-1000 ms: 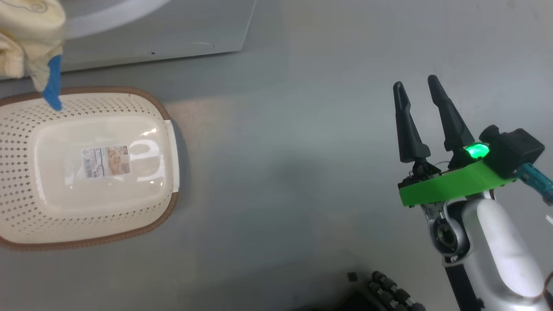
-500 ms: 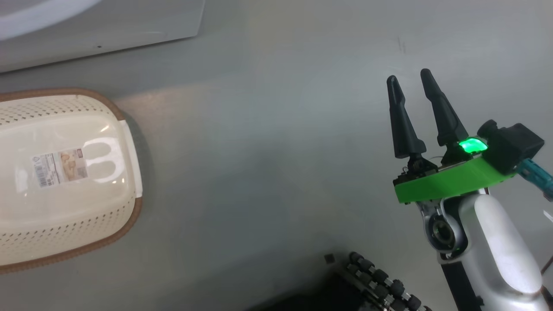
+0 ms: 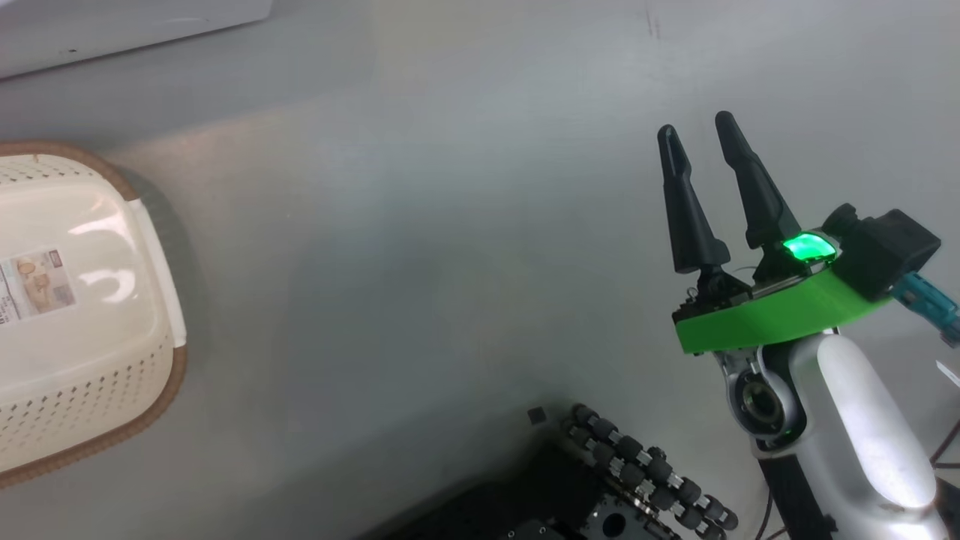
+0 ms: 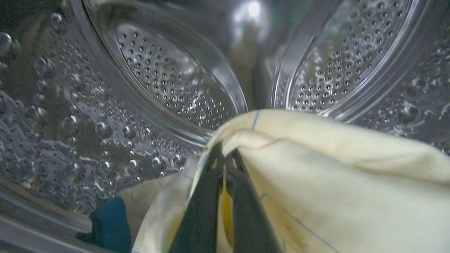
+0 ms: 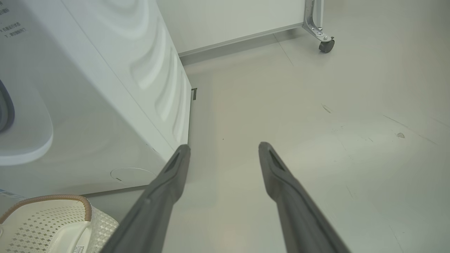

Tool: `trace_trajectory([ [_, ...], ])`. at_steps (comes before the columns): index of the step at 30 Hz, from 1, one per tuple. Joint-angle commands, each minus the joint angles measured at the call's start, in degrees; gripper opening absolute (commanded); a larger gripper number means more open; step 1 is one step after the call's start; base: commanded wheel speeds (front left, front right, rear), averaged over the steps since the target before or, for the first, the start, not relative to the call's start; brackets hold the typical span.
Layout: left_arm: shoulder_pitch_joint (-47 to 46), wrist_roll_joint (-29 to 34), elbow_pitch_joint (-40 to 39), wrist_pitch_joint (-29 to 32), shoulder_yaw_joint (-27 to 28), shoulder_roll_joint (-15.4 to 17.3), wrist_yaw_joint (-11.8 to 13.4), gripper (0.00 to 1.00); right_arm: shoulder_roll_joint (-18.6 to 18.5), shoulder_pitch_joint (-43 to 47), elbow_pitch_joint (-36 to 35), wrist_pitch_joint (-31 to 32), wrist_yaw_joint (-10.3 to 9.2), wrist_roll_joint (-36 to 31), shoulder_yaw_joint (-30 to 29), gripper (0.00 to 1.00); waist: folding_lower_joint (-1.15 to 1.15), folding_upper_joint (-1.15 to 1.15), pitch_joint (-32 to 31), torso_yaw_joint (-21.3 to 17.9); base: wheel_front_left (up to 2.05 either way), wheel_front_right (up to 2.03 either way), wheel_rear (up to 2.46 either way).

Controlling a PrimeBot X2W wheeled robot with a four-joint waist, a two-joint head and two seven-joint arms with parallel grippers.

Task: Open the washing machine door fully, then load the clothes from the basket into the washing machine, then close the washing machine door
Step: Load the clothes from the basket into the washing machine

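Left end effector (image 4: pixel 225 154) clamping clothes (image 4: pixel 334 165) inside drum (image 4: pixel 175 80), right end effector (image 3: pixel 695 126) spread

— What sort of place is this?
— A lab or test room fitted out for laundry, by the look of it; hardly a lived-in home.
— What shows that?
— The floor (image 3: pixel 420 262) is bare, pale grey and glossy; a white washing machine (image 5: pixel 88 88) stands straight on it; its steel drum (image 4: pixel 175 88) is perforated.
— Anything more?
— A plain white panel (image 5: pixel 228 21) rides on a metal bracket with a castor (image 5: pixel 326 46); a cream basket (image 3: pixel 75 405) sits on the floor beside the machine.
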Motion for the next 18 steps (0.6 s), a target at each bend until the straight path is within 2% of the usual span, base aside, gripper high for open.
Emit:
trace_trajectory([
  [1,-3.9,1.9,-0.6,-3.4,1.3,3.4,-0.5,0.0,-0.5,0.3,-1.9,-0.4,0.23,0.6,1.1,1.0,-0.01,0.0,1.1,-0.9,0.0,0.0,0.0],
  [5,-8.8,3.2,2.3,-10.2,1.5,2.2,-0.8,0.0,-0.5,0.2,-2.0,-0.4,0.23,0.9,1.4,1.0,-0.01,0.0,2.1,-1.4,0.0,0.0,0.0],
  [6,-10.3,4.4,2.8,-13.9,1.0,1.8,-0.9,0.0,-0.5,0.1,-2.1,-0.4,0.23,1.0,1.5,1.0,-0.01,0.0,2.4,-1.4,0.0,0.0,0.0],
  [12,-14.3,6.1,3.7,-22.0,0.1,0.5,-1.8,0.0,-0.5,0.1,-2.1,-0.4,0.23,0.9,1.5,1.0,-0.01,0.0,3.0,-1.1,0.0,0.0,0.0],
  [18,-15.9,6.2,5.1,-24.7,-0.6,-0.6,-2.7,0.0,-0.5,0.0,-2.1,-0.4,0.23,0.9,1.4,1.0,-0.01,0.0,3.2,-0.7,0.0,0.0,0.0],
])
